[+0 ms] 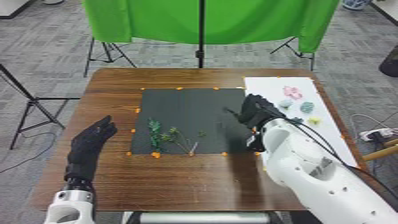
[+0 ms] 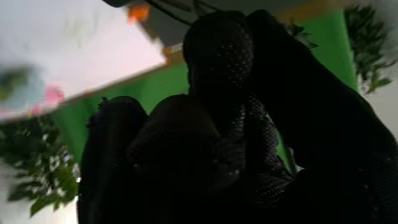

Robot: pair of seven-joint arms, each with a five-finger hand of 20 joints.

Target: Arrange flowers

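In the head view my right hand [image 1: 258, 111] is over the right part of the dark mat [image 1: 191, 105], a small dark leafy sprig [image 1: 230, 110] jutting from its fingertips. Thumb and finger of the right hand [image 2: 213, 55] pinch together in the right wrist view, with leaves [image 2: 299, 35] on both sides. Green sprigs [image 1: 155, 134] and branching stems [image 1: 188, 146] lie at the mat's lower left. A pink flower [image 1: 292, 92], a blue-green flower [image 1: 306, 107] and a yellow one [image 1: 314, 121] rest on the white sheet. My left hand [image 1: 86, 142] is left of the mat, fingers relaxed.
Orange markers [image 1: 155, 155] line the mat's edges on the brown table [image 1: 178, 182]. The white sheet [image 1: 266, 85] runs along the table's right side, partly under my right arm. Behind the table stands a green cloth [image 1: 160, 22] on stands.
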